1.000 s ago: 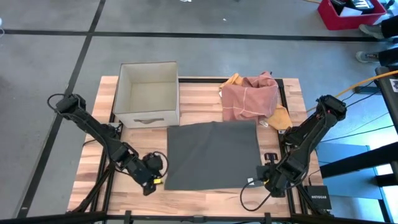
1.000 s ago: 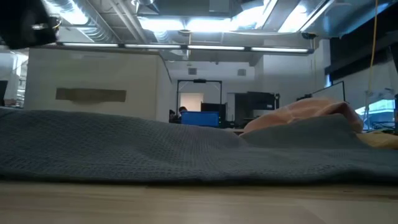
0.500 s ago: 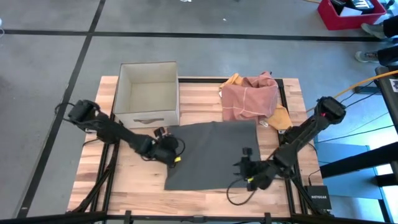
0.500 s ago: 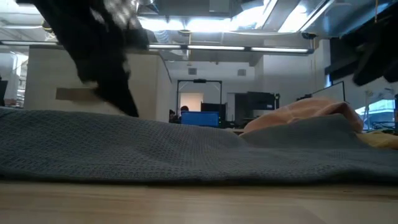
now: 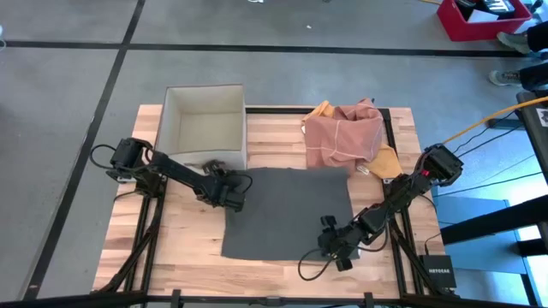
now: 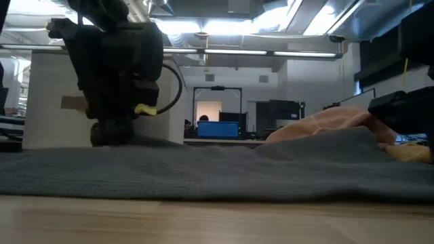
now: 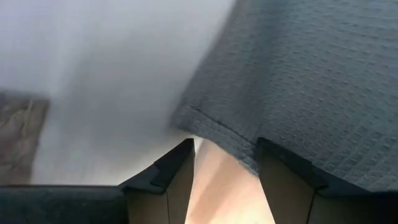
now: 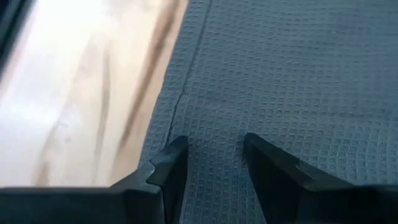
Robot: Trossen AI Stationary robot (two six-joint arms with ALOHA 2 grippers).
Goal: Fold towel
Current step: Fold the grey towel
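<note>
The left hand (image 5: 229,190) sits low at the far left corner of the grey towel (image 5: 287,214), just in front of the open beige box (image 5: 204,128). In its wrist view the two dark fingers (image 7: 177,168) stand apart, with the towel's hemmed corner (image 7: 214,134) lying between and just beyond them, and bare wood showing in the gap; nothing is pinched. From the low view this hand (image 6: 112,132) comes down onto the cloth's far edge, a yellow mark on its side.

The right hand (image 5: 332,245) is at the towel's near right corner, its arm stretching back toward the right edge of the tabletop (image 5: 184,265). Its fingers (image 8: 168,165) are also apart and rest over the waffle-weave cloth (image 8: 280,81), close beside the towel's edge where the wood begins; they clamp nothing.

The towel lies spread flat in the middle of the tabletop, roughly rectangular, its near edge slightly skewed. Behind it on the far right sits a crumpled pile of pink and mustard cloths (image 5: 347,130), which appears in the low view as a pinkish mound (image 6: 325,125) beyond the grey fabric.
</note>
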